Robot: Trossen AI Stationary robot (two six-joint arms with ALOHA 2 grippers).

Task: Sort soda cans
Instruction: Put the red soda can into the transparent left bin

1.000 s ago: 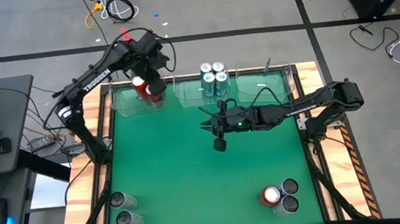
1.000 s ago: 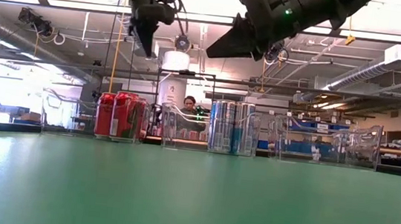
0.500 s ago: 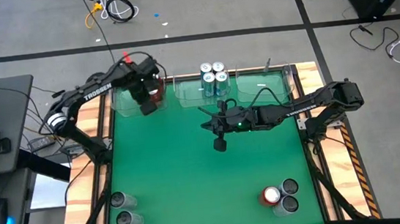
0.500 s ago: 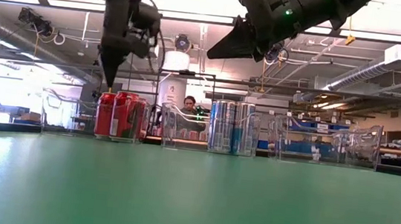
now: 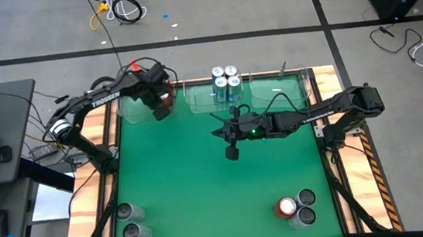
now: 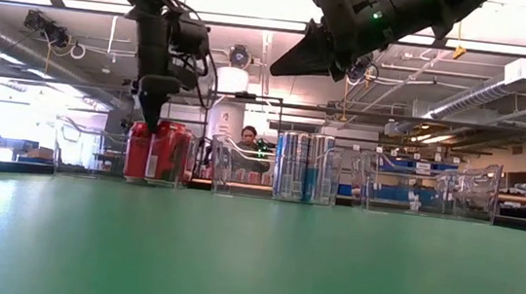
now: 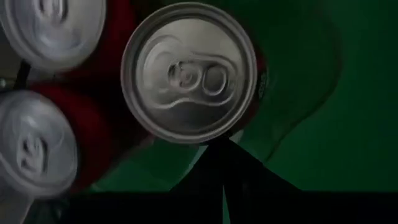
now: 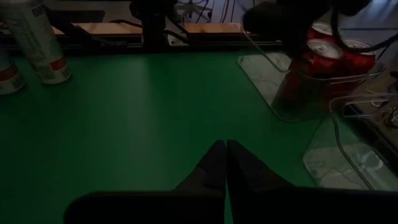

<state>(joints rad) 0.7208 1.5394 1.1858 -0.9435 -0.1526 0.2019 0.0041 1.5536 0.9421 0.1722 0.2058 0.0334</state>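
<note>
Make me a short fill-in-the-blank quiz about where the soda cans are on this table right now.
1. The left gripper is over the clear plastic bin holding ____ cans.
2. The blue-and-white metal cans stand in the ____ clear bin.
3. The single red metal can outside the bins has ____ dark grey cans touching it.

Missing words: red; middle; two

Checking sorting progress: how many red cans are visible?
4. Three red metal cans stand in the clear plastic bin under the left tool; one red can waits at the table's near right corner.
</note>
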